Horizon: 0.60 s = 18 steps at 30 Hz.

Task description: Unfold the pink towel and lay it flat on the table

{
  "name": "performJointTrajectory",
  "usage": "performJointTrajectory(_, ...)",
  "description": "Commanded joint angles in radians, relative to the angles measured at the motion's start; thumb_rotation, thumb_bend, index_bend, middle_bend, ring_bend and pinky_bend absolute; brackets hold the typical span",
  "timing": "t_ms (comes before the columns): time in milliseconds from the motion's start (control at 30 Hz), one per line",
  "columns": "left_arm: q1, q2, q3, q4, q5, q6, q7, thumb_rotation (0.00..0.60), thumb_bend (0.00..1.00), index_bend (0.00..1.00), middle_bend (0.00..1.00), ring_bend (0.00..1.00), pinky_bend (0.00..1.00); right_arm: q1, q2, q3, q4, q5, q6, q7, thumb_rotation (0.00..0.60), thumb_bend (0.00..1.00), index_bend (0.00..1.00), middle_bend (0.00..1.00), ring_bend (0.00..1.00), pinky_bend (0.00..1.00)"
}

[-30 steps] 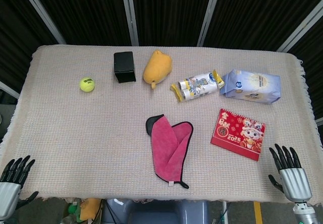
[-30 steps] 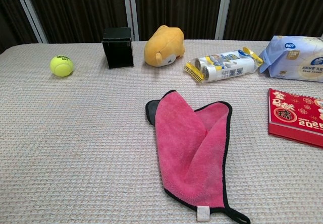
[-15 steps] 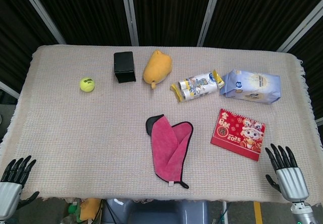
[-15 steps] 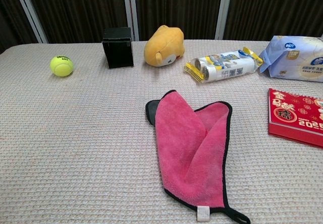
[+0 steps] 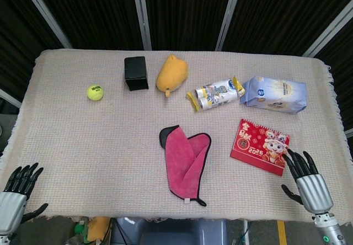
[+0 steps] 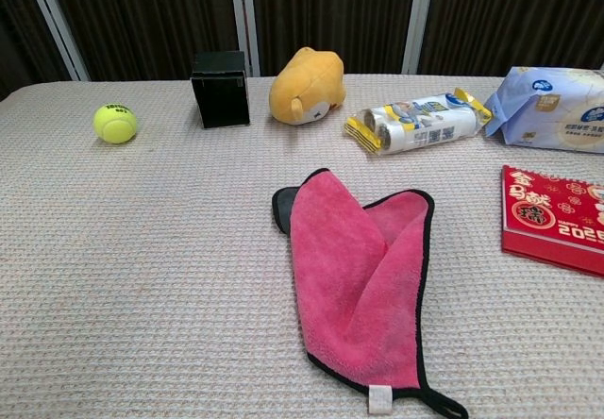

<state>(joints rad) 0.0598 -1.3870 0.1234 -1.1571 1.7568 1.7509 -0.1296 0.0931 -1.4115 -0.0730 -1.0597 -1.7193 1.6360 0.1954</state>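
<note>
Right hand [image 5: 306, 182] has crept up-left from lower right, empty, fingers spread; left hand [image 5: 15, 194] up-right, also empty and spread. Reach stage: next, pinch the folded towel [image 5: 186, 164] flap.

The red calendar [image 5: 260, 147] at right reads "2026" (its other print is too small to read).

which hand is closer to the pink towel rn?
Right. The right hand sits at the near table edge, right of the pink towel, by the red calendar. The left hand is far off at the near-left corner.
</note>
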Motion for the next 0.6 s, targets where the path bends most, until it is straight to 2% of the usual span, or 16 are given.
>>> performJointTrajectory(33, -0.039, 0.083, -0.003, -0.159, 0.016, -0.05, 0.099, 0.6, 0.0, 0.0, 0.0, 0.0, 0.0, 0.053, 0.102, -0.026, -0.162, -0.011, -0.118, -0.07, 0.6, 0.27, 0.12, 0.53, 0.61, 0.55)
performJointTrajectory(133, -0.05, 0.103, -0.01, -0.221, 0.016, -0.063, 0.13, 0.6, 0.0, 0.0, 0.0, 0.0, 0.0, 0.069, 0.132, -0.034, -0.236, -0.004, -0.173, -0.121, 0.6, 0.27, 0.24, 0.68, 0.76, 0.71)
performJointTrajectory(300, -0.065, 0.116, -0.023, -0.28, 0.018, -0.075, 0.162, 0.6, 0.0, 0.0, 0.0, 0.0, 0.0, 0.081, 0.132, -0.051, -0.309, -0.009, -0.233, -0.209, 0.6, 0.27, 0.4, 0.84, 0.92, 0.84)
performJointTrajectory(400, -0.067, 0.119, -0.026, -0.293, 0.021, -0.077, 0.171, 0.6, 0.0, 0.0, 0.0, 0.0, 0.0, 0.085, 0.12, -0.066, -0.338, -0.01, -0.271, -0.246, 0.6, 0.27, 0.44, 0.88, 0.96, 0.87)
performJointTrajectory(600, -0.066, 0.122, -0.035, -0.294, 0.009, -0.077, 0.165, 0.6, 0.0, 0.0, 0.0, 0.0, 0.0, 0.095, 0.095, -0.083, -0.391, -0.021, -0.321, -0.304, 0.6, 0.27, 0.45, 0.89, 0.97, 0.87)
